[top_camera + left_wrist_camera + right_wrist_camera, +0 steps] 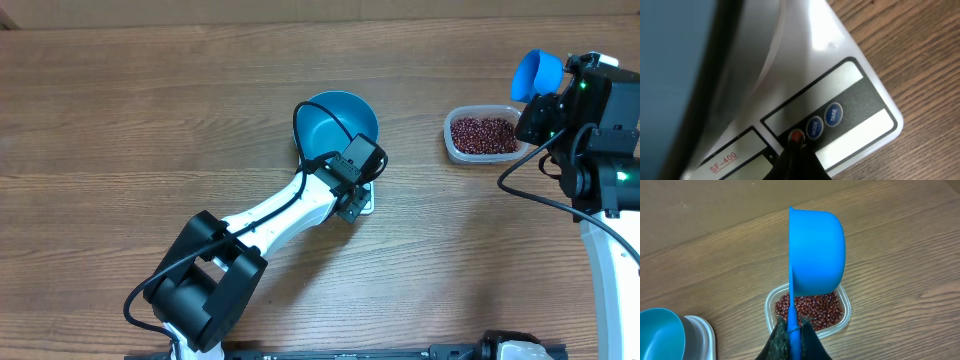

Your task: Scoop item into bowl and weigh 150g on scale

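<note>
While the left gripper [796, 150] shows its fingers pressed together into one dark tip, that tip is set on the red button [796, 135] at the front edge of the scale [840, 65]. A short, straight press is called for, with no sideways slide onto the MODE button [814, 127] or the TARE button [834, 114] just beside it, and the scale must not be shoved under the bowl [340, 118]. A lit display should be confirmed before anything is poured; no reading can be made out yet. Over on the other side, the right gripper [792, 336] is pinched on the handle of the blue scoop [816, 250], which is held on edge above the clear tub [844, 315], its inside looking bare from overhead. The beans [812, 307] are found in that tub: a loose, dark red-brown mass of tiny rounded grains, likely to roll and spill if tipped fast. None can be seen in the bowl, which sits glossy and blue on the scale, well apart from the tub
</note>
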You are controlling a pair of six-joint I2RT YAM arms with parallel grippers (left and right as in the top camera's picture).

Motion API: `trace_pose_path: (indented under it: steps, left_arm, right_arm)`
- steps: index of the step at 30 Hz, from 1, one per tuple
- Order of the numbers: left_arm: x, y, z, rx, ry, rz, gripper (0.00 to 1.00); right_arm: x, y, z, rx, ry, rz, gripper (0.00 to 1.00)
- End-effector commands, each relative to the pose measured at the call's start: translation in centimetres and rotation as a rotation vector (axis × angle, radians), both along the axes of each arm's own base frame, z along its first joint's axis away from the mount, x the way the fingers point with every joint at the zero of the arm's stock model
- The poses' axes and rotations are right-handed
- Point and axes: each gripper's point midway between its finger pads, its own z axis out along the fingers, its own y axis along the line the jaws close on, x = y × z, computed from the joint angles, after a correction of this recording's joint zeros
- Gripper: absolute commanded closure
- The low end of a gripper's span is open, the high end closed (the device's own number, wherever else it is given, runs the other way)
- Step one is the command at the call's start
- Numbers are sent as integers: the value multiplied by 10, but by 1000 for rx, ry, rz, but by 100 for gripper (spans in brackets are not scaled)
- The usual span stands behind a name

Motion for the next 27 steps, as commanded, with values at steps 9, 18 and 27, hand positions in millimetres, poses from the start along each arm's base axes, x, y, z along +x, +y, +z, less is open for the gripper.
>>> trace_pose_path:
  steps: [9, 18, 27]
  left_arm:
    - [0, 9, -23, 49, 28, 2, 96]
    - [0, 18, -24, 93, 22, 12, 96]
    - [1, 17, -24, 89, 21, 12, 96]
  right_arm:
    - [4, -1, 15, -9, -39, 4, 97]
    - [4, -1, 15, -9, -39, 4, 97]
    - [4, -1, 15, -9, -39, 4, 97]
